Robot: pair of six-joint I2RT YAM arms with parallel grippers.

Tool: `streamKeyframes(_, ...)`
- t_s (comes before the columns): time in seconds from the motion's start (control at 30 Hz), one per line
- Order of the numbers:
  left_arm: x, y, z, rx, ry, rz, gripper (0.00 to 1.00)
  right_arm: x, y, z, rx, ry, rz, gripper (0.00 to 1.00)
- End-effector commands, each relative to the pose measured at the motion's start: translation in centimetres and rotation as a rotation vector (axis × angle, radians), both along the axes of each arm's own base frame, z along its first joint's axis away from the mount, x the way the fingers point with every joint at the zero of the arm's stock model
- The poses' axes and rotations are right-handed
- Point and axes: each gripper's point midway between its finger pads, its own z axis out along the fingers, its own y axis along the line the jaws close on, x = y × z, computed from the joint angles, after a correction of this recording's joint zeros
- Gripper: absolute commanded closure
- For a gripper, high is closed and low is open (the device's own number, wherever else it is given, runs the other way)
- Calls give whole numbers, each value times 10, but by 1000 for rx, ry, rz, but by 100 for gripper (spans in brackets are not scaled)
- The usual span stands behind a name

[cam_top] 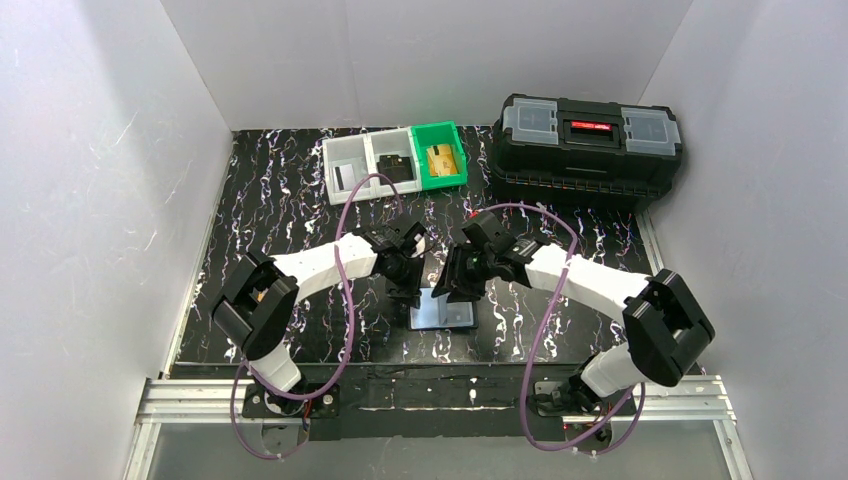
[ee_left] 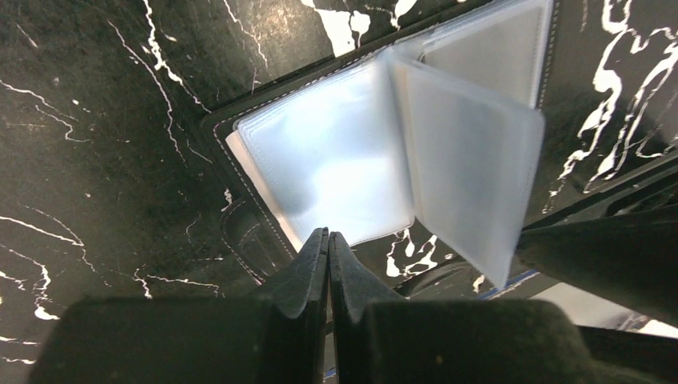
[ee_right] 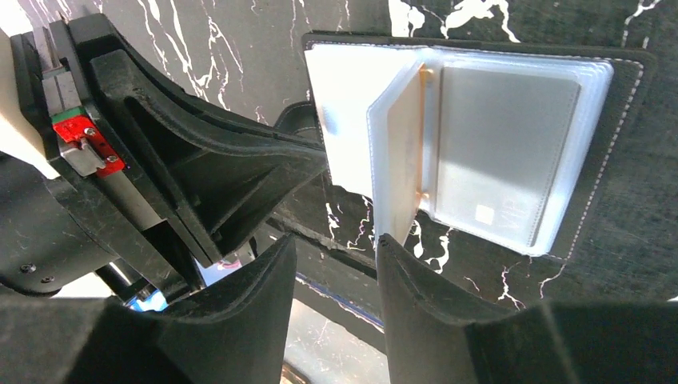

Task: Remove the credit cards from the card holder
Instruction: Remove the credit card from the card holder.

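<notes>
The black card holder (cam_top: 441, 311) lies open on the table between both grippers. In the left wrist view its clear pockets (ee_left: 328, 152) lie flat and one leaf (ee_left: 472, 160) stands up. My left gripper (ee_left: 328, 237) is shut, tips at the near edge of the left pocket, nothing visible between them. In the right wrist view the upright leaf is empty, and a whitish-silver card (ee_right: 504, 152) sits in the flat right pocket. My right gripper (ee_right: 336, 244) is open; its right finger (ee_right: 392, 256) touches the leaf's lower edge.
Two grey bins (cam_top: 365, 150) and a green bin (cam_top: 440, 133) stand at the back, holding a striped white card (cam_top: 345, 177), a black card (cam_top: 397, 168) and a gold card (cam_top: 443, 160). A big black toolbox (cam_top: 590, 150) stands at the back right.
</notes>
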Motion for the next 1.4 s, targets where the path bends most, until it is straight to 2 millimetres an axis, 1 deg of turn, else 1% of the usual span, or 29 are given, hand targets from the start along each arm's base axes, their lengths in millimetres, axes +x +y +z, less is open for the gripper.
streamKeyframes(0.0, 3, -8, 8, -61, 20, 17, 100, 8, 10, 11, -12, -34, 20, 51)
streamKeyframes(0.27, 3, -6, 4, -78, 45, 34, 100, 5, 10, -1, -39, -11, 35, 50)
streamKeyframes(0.3, 3, -5, 4, -80, 47, 36, 100, 5, 11, -2, -39, -11, 38, 48)
streamKeyframes(0.37, 2, -3, 2, -80, 54, 41, 100, 4, 13, 0, -37, -18, 50, 39)
streamKeyframes(0.43, 1, -2, 2, -81, 56, 44, 100, 5, 15, 2, -40, -24, 59, 34)
streamKeyframes(0.53, 1, 2, 3, -82, 53, 50, 100, 6, 20, 5, -35, -26, 70, 29)
streamKeyframes(0.77, -2, 6, -1, -113, 89, 69, 100, 3, 28, 7, -23, -26, 92, 27)
streamKeyframes(0.9, 1, 1, -3, -180, 133, 94, 100, 2, 28, 8, -17, -31, 96, 26)
streamKeyframes(1.07, 4, -2, -7, -218, 173, 101, 100, 0, 37, 15, 40, -47, 126, 26)
streamKeyframes(1.2, 5, -2, -10, -222, 194, 100, 100, -4, 42, 15, 55, -44, 156, 25)
streamKeyframes(1.37, 4, -1, -15, -212, 213, 99, 100, -6, 43, 13, 49, -35, 166, 24)
